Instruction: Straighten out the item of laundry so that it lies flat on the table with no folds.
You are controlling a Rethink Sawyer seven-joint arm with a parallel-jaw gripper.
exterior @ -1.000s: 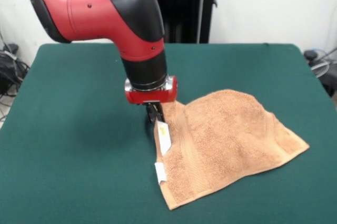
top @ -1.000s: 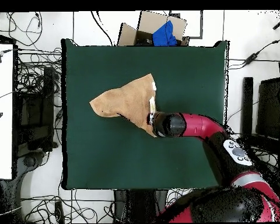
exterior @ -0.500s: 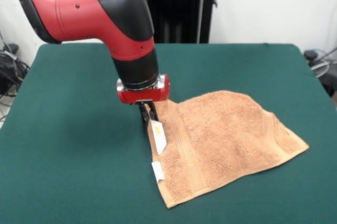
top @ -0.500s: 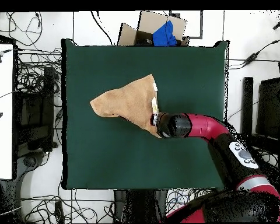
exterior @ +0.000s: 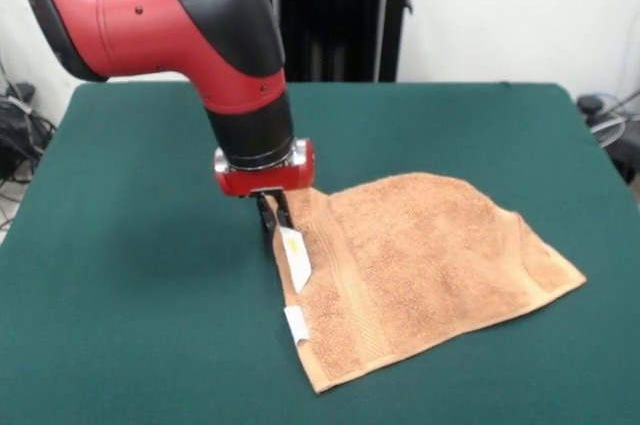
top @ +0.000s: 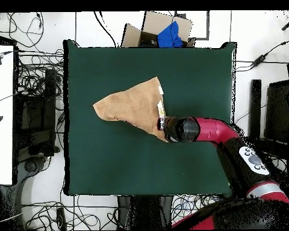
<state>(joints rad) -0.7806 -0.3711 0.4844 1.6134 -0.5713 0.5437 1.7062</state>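
Observation:
The item of laundry (exterior: pixel 420 260) is an orange-tan terry towel lying on the right half of the green table (exterior: pixel 130 295). It is mostly spread out, with a low ridge near its far edge and two white tags (exterior: pixel 294 257) along its left edge. My gripper (exterior: pixel 272 215) hangs under the red and black arm, shut on the towel's far left corner and holding it slightly off the table. In the overhead view the towel (top: pixel 132 107) looks like a skewed triangle on the table (top: pixel 111 162), and the arm's wrist (top: pixel 182 129) hides the held corner.
A black stand (exterior: pixel 340 5) rises behind the table's far edge. Off the table in the overhead view are a cardboard box with something blue (top: pixel 166 31), a white desk (top: pixel 1 108) and many cables (top: pixel 41 78).
My gripper has moved left in the front view, pulling the held corner with it. The towel's hump has flattened and its left edge has shifted left.

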